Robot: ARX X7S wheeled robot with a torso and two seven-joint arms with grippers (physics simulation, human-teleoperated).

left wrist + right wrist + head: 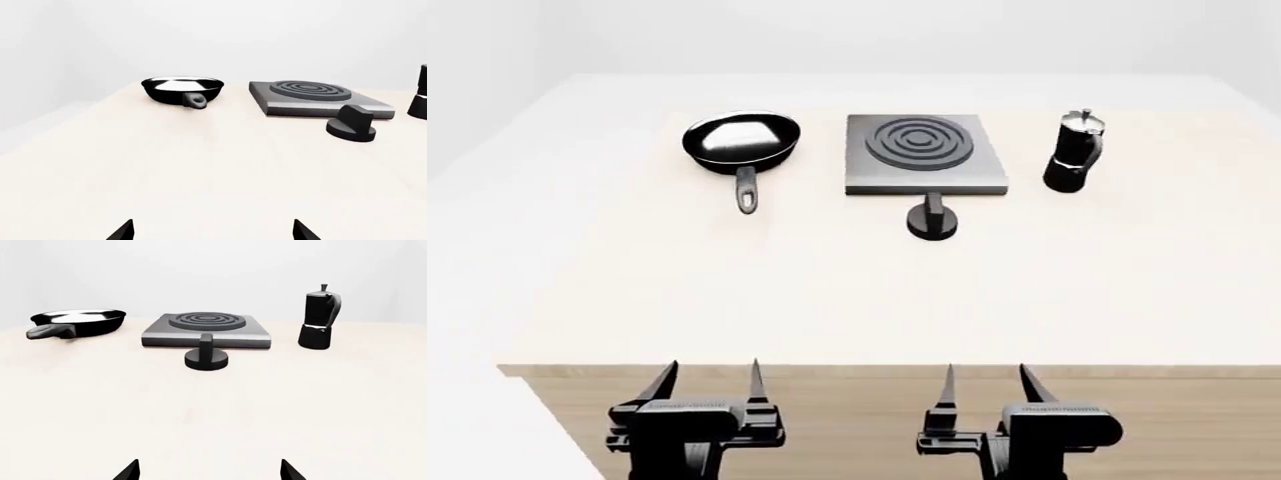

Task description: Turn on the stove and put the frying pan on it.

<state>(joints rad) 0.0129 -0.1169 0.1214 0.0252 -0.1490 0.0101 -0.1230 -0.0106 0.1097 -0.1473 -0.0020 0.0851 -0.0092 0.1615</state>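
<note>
Both claws wide, empty, at the counter's [627, 300] near edge — left claw [710, 382], right claw [985, 382]; knob [933, 216] sits just before the stove [925, 152]; frying pan [743, 139] left of it — send your right claw squarely over that knob's ridge.

I see open table [827, 300] before the knob [932, 218]; the moka pot [1074, 150] seemingly stands apart from the stove [925, 152].

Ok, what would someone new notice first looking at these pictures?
Probably the three dark things in a row on the far part of the pale table: the pan at the left, the stove in the middle with its knob just in front, and a moka pot at the right. Nearer, both grippers, left and right, hang open at the table's near edge, touching nothing.
</note>
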